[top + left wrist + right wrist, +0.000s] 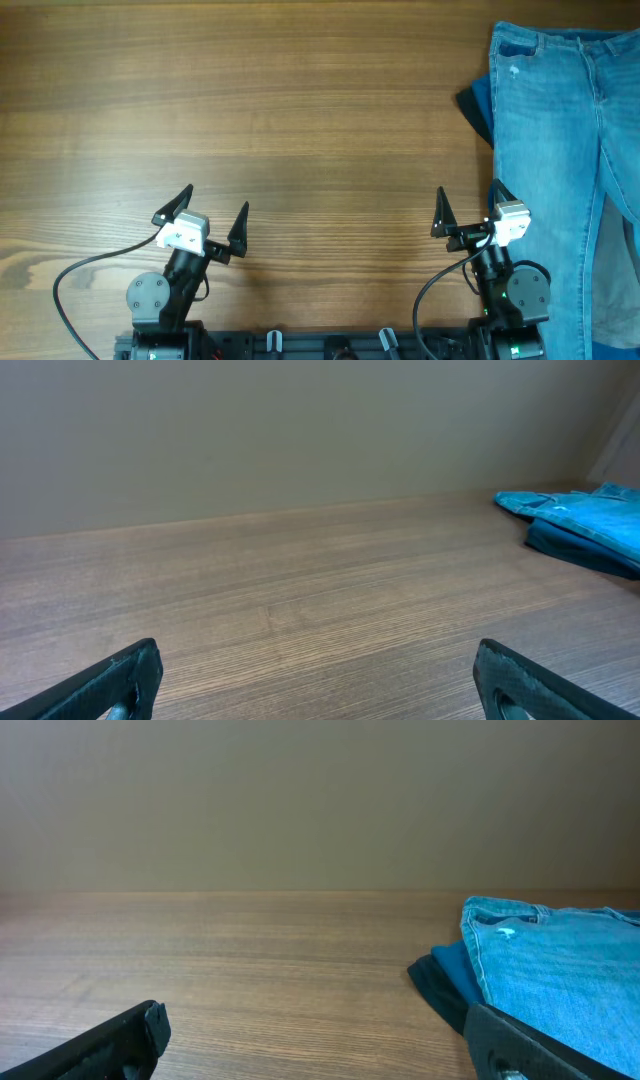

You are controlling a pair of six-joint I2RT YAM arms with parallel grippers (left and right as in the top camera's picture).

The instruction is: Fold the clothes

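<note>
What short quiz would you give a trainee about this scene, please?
1. True or false: the left gripper holds the jeans.
2. Where on the table do the jeans lie? A) at the robot's right side B) at the robot's left side C) in the middle
3. Fill in: the jaws of the right gripper stand ____.

Key: 1 false; 2 A; 3 open.
</note>
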